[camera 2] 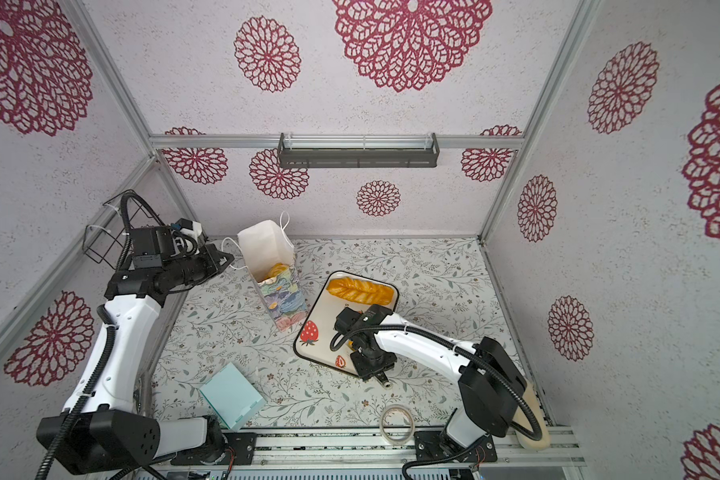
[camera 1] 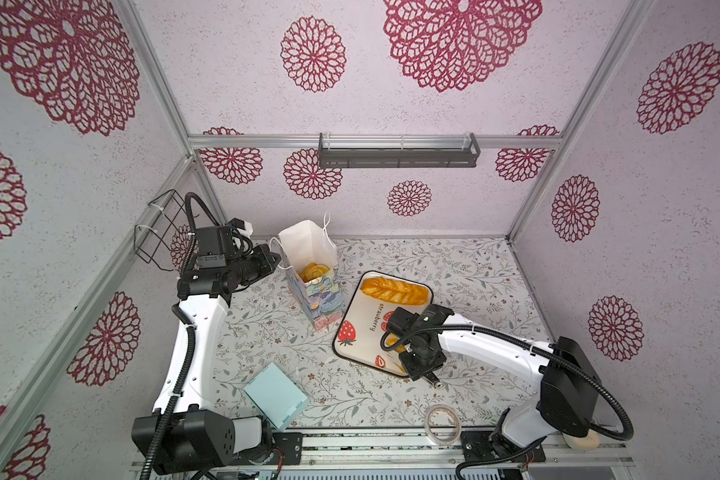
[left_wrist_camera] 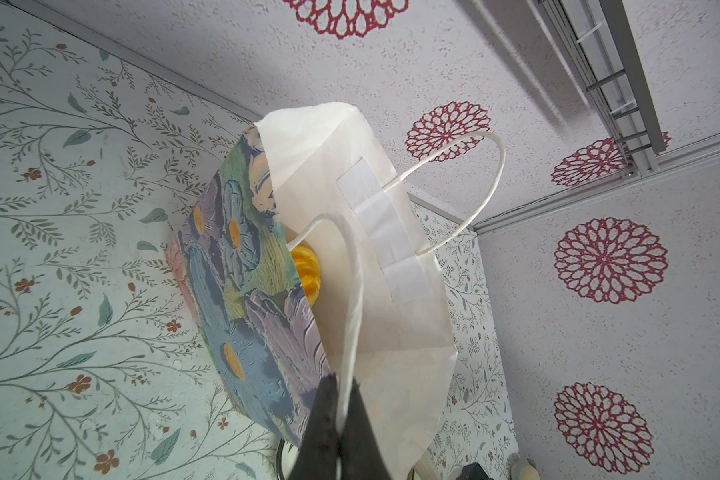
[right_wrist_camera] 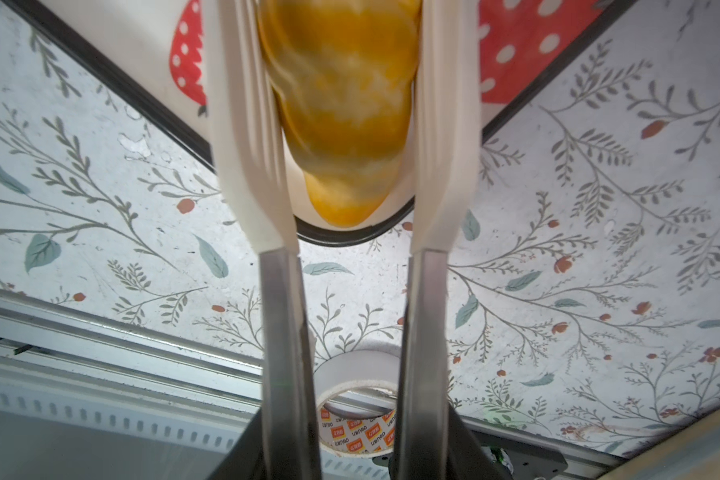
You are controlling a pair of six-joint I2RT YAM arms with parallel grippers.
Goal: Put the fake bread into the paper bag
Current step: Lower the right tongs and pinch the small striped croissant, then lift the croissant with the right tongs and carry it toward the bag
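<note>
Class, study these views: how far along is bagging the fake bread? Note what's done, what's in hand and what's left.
Done: a golden roll lies inside the paper bag. In hand: the left gripper pinches the bag's cord handle; the right gripper has its jaws against both sides of a croissant at the strawberry tray. Left: bagging that croissant and the long loaf on the tray.

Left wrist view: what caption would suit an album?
Black left tool pinches the white cord handle of the flower-painted paper bag; glossy orange fake bread sits inside.
</note>
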